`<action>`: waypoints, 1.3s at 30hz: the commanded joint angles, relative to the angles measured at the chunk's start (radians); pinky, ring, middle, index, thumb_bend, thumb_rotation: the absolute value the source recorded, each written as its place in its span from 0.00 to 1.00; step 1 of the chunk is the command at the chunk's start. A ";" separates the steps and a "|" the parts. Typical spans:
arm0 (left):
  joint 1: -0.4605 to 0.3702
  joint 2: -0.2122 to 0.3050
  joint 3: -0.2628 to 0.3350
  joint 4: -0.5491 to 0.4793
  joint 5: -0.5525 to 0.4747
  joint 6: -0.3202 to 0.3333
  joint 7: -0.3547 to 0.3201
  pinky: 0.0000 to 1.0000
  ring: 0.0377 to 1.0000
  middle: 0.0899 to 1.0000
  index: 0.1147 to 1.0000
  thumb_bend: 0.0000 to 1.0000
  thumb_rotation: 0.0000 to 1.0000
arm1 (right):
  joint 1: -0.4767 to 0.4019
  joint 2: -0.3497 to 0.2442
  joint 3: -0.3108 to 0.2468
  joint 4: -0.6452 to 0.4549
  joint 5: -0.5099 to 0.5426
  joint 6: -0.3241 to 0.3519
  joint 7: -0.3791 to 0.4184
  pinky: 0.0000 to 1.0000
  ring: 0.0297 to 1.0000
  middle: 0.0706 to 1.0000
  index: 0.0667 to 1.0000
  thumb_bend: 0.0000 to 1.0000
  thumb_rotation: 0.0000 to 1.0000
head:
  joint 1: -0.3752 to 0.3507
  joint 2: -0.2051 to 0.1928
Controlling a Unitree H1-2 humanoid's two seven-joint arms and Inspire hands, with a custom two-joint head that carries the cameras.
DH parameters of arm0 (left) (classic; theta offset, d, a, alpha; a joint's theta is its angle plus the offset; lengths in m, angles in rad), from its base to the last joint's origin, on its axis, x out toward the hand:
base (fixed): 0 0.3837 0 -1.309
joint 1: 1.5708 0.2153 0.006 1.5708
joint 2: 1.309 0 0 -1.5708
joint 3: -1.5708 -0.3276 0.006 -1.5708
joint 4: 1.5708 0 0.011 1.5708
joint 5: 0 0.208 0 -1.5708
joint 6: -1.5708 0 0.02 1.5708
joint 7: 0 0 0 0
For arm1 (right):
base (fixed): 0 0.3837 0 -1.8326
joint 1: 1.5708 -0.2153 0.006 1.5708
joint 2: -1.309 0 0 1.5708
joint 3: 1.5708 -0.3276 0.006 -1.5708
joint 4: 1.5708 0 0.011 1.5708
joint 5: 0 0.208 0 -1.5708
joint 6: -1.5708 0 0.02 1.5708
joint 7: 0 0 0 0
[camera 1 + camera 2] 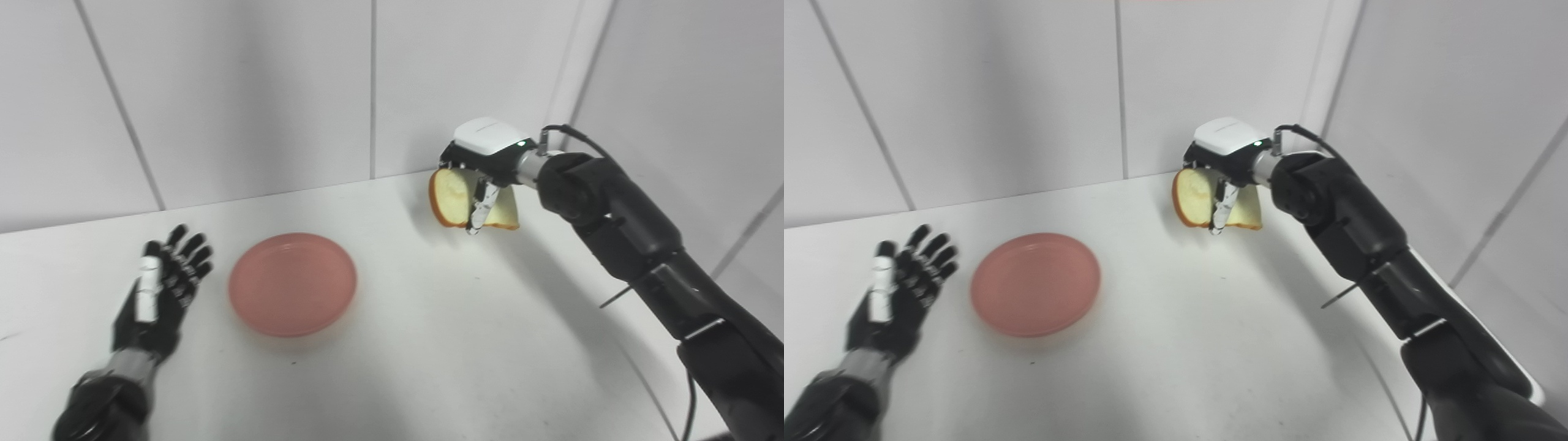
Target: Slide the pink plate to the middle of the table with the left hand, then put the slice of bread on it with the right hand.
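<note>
Left hand (160,283) sits nearest, raised off the table (459,343) just left of the pink plate (293,283), fingers spread, holding nothing, not touching the rim. Plate looks roughly mid-table, so slide step is probably done.

Right hand (481,177) is up off the table, well right of and behind the plate near the back wall, fingers wrapped over a slice of bread (453,199), thumb across its front. Slice hangs tilted, crust edge toward the plate.

Step in hand, as I read it: carry and place. Bring the slice across until it's over plate centre, level it, lower until it's close to the plate, then let go. Dropping it tilted risks landing on the rim. Keep left hand clear.
</note>
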 commanded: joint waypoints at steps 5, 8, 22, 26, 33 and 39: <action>0.036 -0.044 -0.022 0.116 0.050 0.056 0.053 0.96 0.95 0.96 0.97 0.81 0.91 | -0.130 0.087 0.044 -0.002 0.006 -0.024 0.013 0.42 0.38 0.47 0.48 0.51 0.00 | 0.064 -0.005; 0.026 -0.056 -0.031 0.119 0.059 0.067 0.056 0.98 0.97 0.97 0.99 0.79 0.93 | -0.161 0.138 0.062 0.017 0.027 -0.045 0.006 0.40 0.37 0.46 0.50 0.51 0.00 | 0.091 -0.007; 0.003 -0.089 -0.060 0.118 0.101 0.095 0.091 0.99 0.98 0.98 1.00 0.77 0.98 | -0.240 0.314 0.115 0.083 0.043 -0.074 -0.033 0.41 0.38 0.47 0.50 0.51 0.00 | 0.160 0.000; 0.002 -0.095 -0.061 0.114 0.099 0.101 0.099 0.98 0.97 0.98 1.00 0.77 0.97 | -0.246 0.349 0.128 0.106 0.046 -0.082 -0.041 0.41 0.38 0.46 0.50 0.51 0.00 | 0.164 0.008; -0.003 -0.102 -0.066 0.128 0.108 0.075 0.106 0.98 0.97 0.97 1.00 0.78 0.97 | -0.238 0.392 0.153 0.158 0.049 -0.117 -0.062 0.42 0.39 0.47 0.48 0.52 0.00 | 0.170 0.020; -0.001 -0.108 -0.067 0.113 0.114 0.084 0.122 0.97 0.96 0.97 0.99 0.78 0.97 | -0.225 0.406 0.169 0.179 0.044 -0.119 -0.070 0.44 0.37 0.46 0.50 0.51 0.00 | 0.175 0.030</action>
